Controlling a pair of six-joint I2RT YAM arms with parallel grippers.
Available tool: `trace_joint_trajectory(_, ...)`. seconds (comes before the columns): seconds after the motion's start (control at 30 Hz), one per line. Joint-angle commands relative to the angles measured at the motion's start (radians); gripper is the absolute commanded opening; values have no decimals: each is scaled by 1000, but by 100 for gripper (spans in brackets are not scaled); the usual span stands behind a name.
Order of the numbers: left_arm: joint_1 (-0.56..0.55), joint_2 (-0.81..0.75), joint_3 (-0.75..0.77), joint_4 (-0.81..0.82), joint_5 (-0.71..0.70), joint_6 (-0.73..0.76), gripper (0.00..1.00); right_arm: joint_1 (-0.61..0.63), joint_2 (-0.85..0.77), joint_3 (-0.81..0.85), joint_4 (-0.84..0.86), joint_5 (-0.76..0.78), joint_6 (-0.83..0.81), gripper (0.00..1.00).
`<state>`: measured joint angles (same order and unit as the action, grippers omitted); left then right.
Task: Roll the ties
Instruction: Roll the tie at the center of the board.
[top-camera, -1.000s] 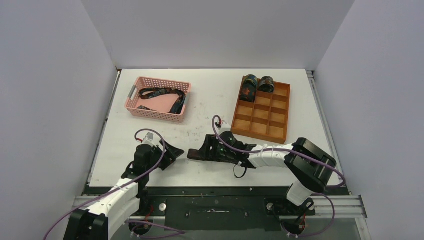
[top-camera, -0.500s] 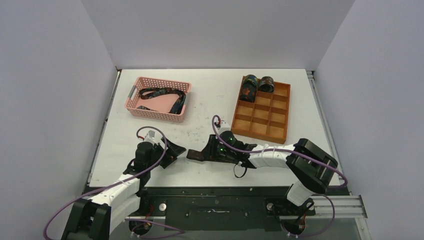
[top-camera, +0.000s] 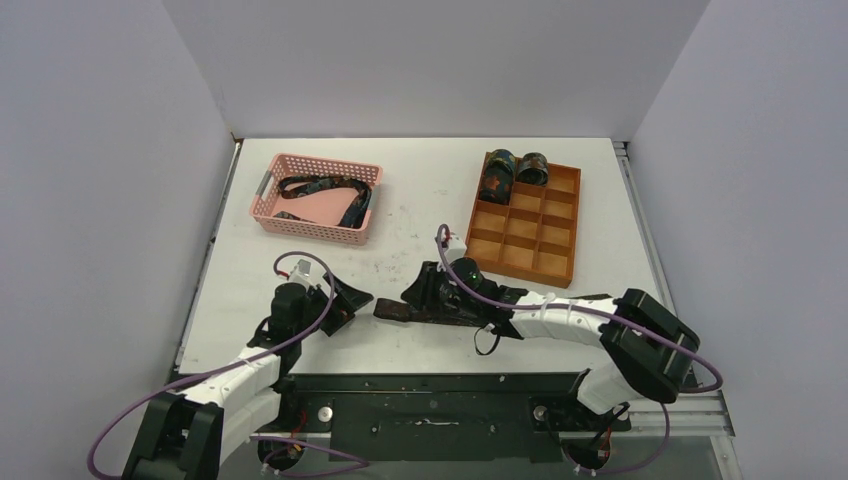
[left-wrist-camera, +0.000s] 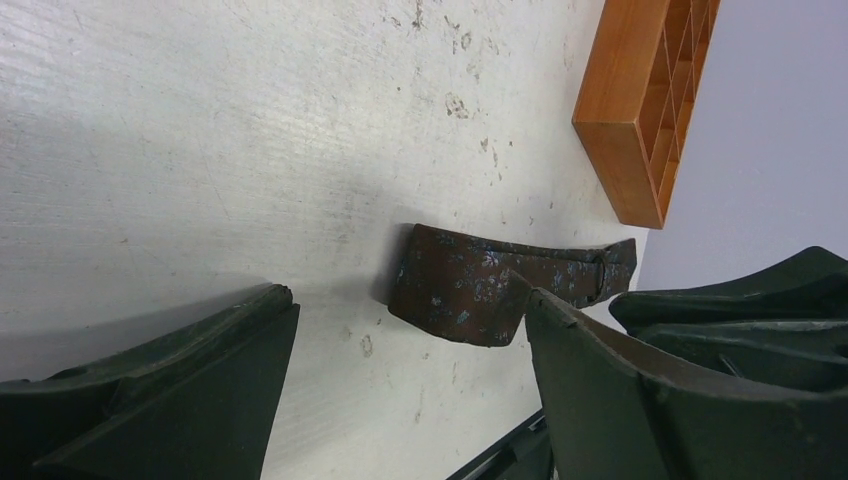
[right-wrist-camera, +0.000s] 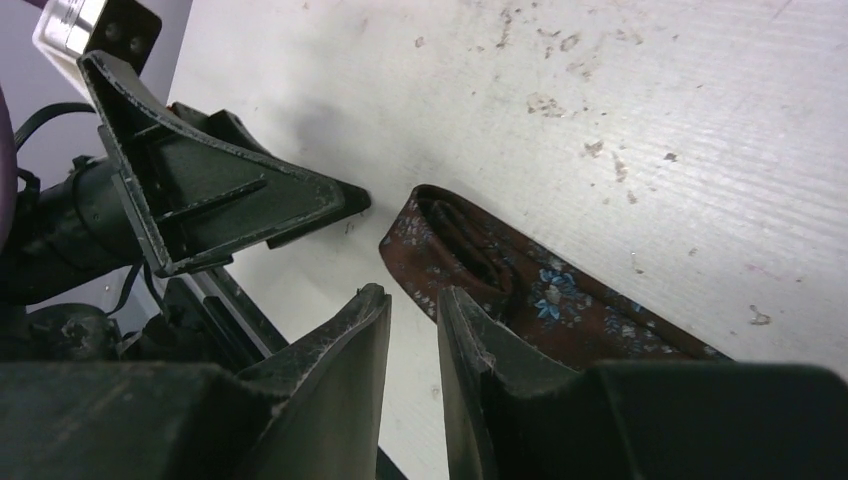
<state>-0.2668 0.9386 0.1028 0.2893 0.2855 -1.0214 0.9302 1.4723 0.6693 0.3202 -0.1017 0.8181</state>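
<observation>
White table (top-camera: 420, 200), scuffed and stained; plain grey walls (top-camera: 430, 60). Left gripper (top-camera: 358, 305) wide, empty. Right gripper (right-wrist-camera: 412, 295) narrow gap, nothing between, beside tie (right-wrist-camera: 560, 300).

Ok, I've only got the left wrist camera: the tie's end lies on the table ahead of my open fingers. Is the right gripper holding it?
Observer: No. Its wrist view shows the right gripper with only a narrow gap, table showing through; the tie lies beside its fingers.
Operator: Any rolled ones done?
Observer: Three rolls stand at the far end of the wooden tray.
Operator: More to roll?
Observer: At least one unrolled tie lies in the pink basket.
</observation>
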Motion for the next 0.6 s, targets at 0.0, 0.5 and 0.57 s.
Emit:
trace_joint_trajectory(0.0,4,12,17,18,-4,4,86,16,25,39,46,-51,6,25)
trace_joint_trajectory(0.5,1,139,11,177,114,-3,97,-46,149,-1,95,-93,19,19)
trace_joint_trajectory(0.57,-2,177,13,213,134,-11,97,-55,159,-8,106,-101,18,19)
